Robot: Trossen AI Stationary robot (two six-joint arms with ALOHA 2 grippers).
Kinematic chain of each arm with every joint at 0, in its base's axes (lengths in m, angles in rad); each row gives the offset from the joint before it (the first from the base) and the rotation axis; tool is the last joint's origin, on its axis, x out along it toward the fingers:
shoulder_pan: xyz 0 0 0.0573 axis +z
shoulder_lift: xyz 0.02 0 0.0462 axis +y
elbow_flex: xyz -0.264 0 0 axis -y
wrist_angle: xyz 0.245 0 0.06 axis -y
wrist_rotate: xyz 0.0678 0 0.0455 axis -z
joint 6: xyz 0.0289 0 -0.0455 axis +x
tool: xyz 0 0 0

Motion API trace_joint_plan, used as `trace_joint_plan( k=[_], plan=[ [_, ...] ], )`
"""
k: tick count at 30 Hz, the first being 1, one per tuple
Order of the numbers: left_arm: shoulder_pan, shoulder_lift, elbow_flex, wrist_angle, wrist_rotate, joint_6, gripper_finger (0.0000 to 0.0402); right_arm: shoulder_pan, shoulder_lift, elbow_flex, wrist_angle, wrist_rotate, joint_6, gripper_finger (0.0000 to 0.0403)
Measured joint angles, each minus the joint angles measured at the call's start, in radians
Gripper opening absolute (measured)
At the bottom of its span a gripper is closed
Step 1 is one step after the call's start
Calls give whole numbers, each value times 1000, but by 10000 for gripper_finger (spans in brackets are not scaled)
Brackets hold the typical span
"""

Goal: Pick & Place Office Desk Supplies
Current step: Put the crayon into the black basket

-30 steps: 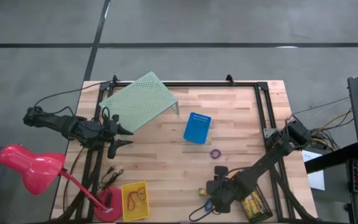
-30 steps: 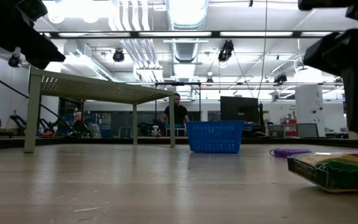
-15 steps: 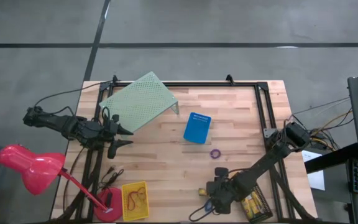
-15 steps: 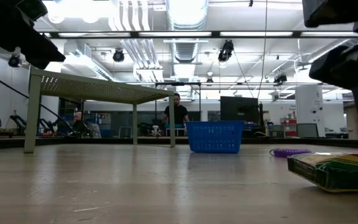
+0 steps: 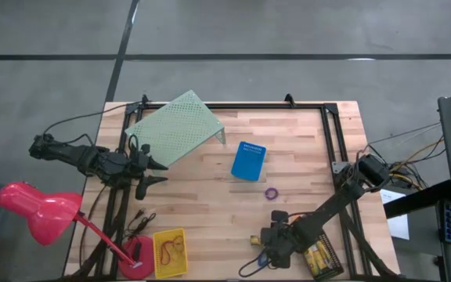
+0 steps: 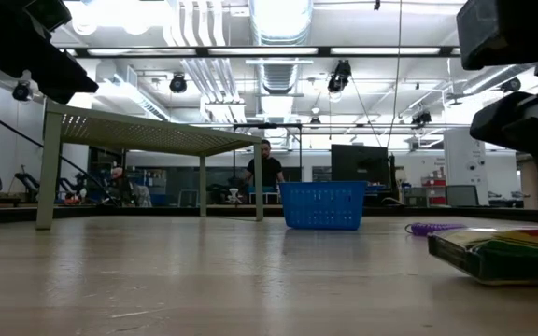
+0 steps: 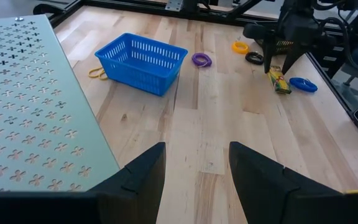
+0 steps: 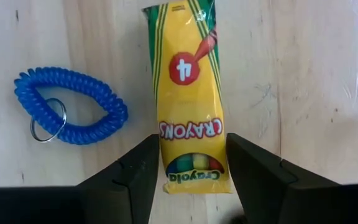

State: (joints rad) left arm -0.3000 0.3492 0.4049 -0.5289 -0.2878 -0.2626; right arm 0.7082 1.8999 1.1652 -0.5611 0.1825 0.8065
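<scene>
Hovering over the table's 5 o'clock corner, the right gripper (image 8: 188,177) points straight down with its two fingers spread, one on each side of a yellow crayon pack (image 8: 188,93) marked with a 4; whether the fingers touch the pack cannot be told, and the pack lies flat on the wood. One blue coiled ring (image 8: 70,106) with a small metal key ring lies just beside the pack. In the left wrist view, one purple coiled ring (image 7: 201,60), one orange ring (image 7: 240,46) and one black ring (image 7: 254,58) lie apart on the wood, and one tan rubber band (image 7: 96,73) lies against the blue bin (image 7: 143,61). From above, that bin sits near table centre, with the purple ring at its 5 o'clock. One yellow bin (image 5: 170,252) at the table's 7 o'clock edge holds thin tan bands. The left gripper (image 7: 194,168) waits at 9 o'clock, fingers apart and empty, beside the one green perforated riser (image 5: 177,128).
</scene>
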Motion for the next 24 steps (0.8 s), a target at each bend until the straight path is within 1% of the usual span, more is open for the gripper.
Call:
trace_joint_plan(
  k=[4,16,20,24],
  plan=[
    [0,0,0,0,0,0,183,0,-1,3,2,0,-1,168],
    [0,0,0,0,0,0,183,0,-3,3,0,2,-4,113],
    [0,0,0,0,0,0,183,0,-5,3,-1,5,-2,106],
    [0,0,0,0,0,0,183,0,-36,9,-16,63,-1,109]
  ],
)
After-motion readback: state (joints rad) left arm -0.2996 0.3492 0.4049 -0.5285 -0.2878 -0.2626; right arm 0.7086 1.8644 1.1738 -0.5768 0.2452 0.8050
